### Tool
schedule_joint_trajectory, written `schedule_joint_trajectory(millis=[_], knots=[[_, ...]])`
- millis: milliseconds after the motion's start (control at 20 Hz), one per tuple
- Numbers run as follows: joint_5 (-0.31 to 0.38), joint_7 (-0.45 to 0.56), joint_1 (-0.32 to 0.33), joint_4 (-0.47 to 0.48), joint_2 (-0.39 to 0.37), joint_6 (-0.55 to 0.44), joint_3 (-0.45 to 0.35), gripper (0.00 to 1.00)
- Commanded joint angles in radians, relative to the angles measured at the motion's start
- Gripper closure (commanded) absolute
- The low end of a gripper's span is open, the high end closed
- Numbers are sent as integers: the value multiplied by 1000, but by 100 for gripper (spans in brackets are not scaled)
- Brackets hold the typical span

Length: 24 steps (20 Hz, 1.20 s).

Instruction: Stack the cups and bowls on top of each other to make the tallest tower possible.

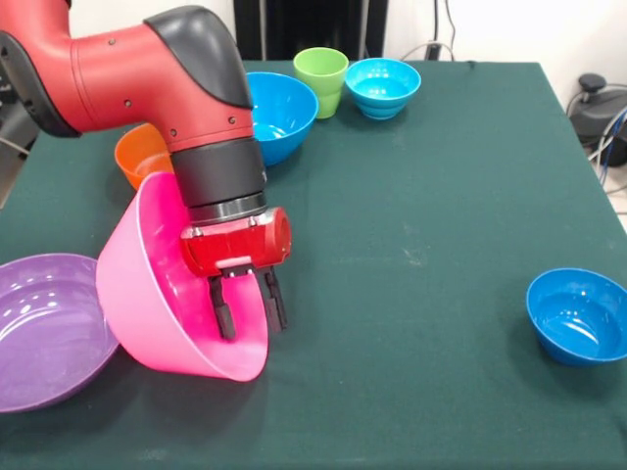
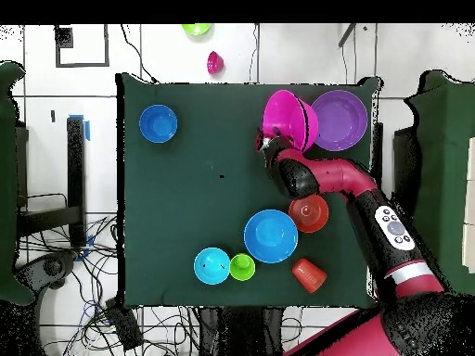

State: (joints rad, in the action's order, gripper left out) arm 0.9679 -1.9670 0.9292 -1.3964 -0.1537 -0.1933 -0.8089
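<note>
Six bowls and two cups sit scattered on the green cloth surface [image 1: 441, 196], none stacked. The pink bowl [image 1: 157, 304] is tipped up on its side, mouth facing the middle of the surface, its back leaning against the rim of the purple bowl [image 1: 44, 323] at the surface's edge. The hand [image 1: 250, 311] reaches down into the pink bowl's mouth, black fingers [image 1: 224, 315] spread a little with the bowl's lower rim just beside them; I cannot tell whether they pinch that rim.

Behind the pink bowl, partly hidden by the red and black arm [image 1: 167, 78], is the orange bowl [image 1: 140, 152]. Further back stand the medium blue bowl [image 1: 279, 113], the green cup [image 1: 321, 78] just beside it, and the cyan bowl [image 1: 382, 86] next to the cup. The overhead view shows the orange cup [image 2: 307, 273] upside down near the surface's edge, close to the medium blue bowl. The dark blue bowl [image 1: 578, 315] sits alone, well apart from everything, near the opposite side edge.

Between the pink bowl and the dark blue bowl the cloth lies open, a broad stretch with nothing in the way. All the pieces are smooth, glossy plastic; the purple bowl is wide and shallow, the pink one deep and round.
</note>
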Motion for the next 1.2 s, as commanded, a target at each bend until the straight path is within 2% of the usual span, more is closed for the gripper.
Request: schedule_joint_trajectory(millis=[50,400,650,850,1200], knots=[[64,300,-18,122,136,-159,55,0],[83,252,-37,115,119,-102,89,0],[77,247,-56,119,103,-130,106,0],[80,197,-106,111,46,-157,158,0],[65,181,-122,106,32,-150,181,0]])
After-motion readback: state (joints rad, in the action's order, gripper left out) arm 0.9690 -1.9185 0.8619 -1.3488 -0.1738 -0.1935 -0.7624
